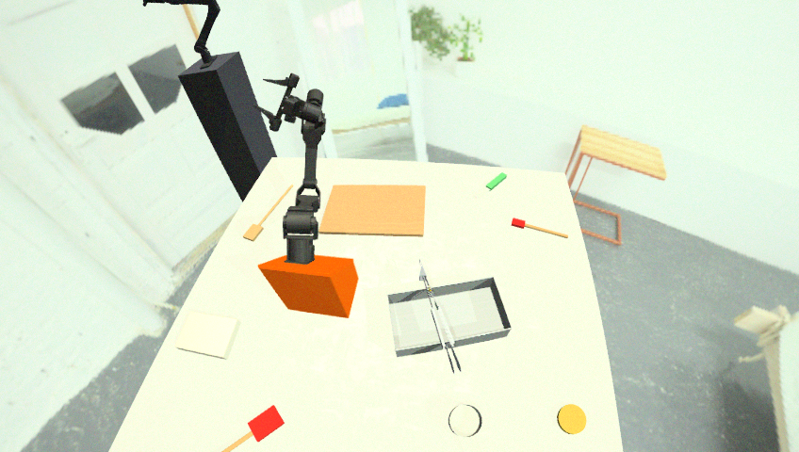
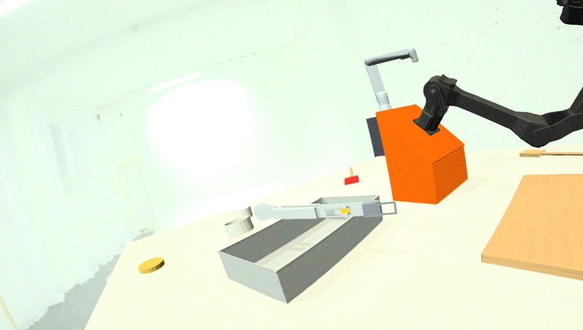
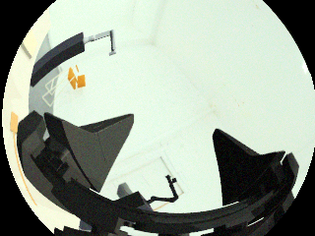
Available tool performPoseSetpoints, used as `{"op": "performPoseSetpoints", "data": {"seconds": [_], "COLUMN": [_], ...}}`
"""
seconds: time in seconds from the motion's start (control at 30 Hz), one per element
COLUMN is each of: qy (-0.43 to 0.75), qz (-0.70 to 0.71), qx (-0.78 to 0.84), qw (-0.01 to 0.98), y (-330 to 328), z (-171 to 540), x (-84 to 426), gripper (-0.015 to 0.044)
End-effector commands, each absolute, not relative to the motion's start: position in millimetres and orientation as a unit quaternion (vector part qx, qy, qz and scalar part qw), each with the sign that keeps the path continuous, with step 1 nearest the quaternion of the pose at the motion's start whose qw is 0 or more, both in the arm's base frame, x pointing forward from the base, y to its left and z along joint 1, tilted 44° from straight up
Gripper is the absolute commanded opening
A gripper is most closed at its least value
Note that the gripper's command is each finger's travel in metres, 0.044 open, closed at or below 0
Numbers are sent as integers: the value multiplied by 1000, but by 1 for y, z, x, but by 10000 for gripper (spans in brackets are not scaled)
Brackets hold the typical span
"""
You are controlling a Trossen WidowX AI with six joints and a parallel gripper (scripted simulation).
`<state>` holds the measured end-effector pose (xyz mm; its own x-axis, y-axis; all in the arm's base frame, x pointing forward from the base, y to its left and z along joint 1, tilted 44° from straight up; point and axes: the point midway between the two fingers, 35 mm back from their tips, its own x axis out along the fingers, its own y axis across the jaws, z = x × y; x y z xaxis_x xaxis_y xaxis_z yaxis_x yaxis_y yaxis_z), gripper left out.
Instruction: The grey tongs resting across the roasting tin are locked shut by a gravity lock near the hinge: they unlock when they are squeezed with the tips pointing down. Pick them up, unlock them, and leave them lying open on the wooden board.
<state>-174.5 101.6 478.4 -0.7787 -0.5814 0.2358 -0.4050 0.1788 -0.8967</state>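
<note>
In the top view, the tongs point(image 1: 443, 326) point(image 2: 296, 212) are being supported across the tin point(image 1: 500, 303) point(image 2: 252, 276), their ends being aimed toward 11 and 5 o'clock. The board point(image 1: 374, 210) point(image 2: 535, 225) is being seen at the tin's 11 o'clock. The gripper point(image 1: 260, 93) point(image 3: 176, 126) is being held wide, nothing being gripped.

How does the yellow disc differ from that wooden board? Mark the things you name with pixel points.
The yellow disc point(image 1: 571, 418) point(image 2: 151, 265) is round, while the wooden board point(image 1: 374, 210) point(image 2: 540, 221) is rectangular. The disc is plain yellow; the board is light brown. The disc is much smaller than the board. Both lie flat on the table point(image 1: 336, 380) point(image 2: 368, 286).
</note>
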Motion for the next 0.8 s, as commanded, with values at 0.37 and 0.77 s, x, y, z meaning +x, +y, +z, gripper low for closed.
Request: {"op": "performPoseSetpoints", "data": {"seconds": [0.37, 0.77], "qy": [737, 719], "qz": [-498, -415], "qx": [-440, -527], "qw": [127, 182], "y": [14, -73], "z": [504, 509], "x": [-137, -87], "gripper": [440, 440]}}
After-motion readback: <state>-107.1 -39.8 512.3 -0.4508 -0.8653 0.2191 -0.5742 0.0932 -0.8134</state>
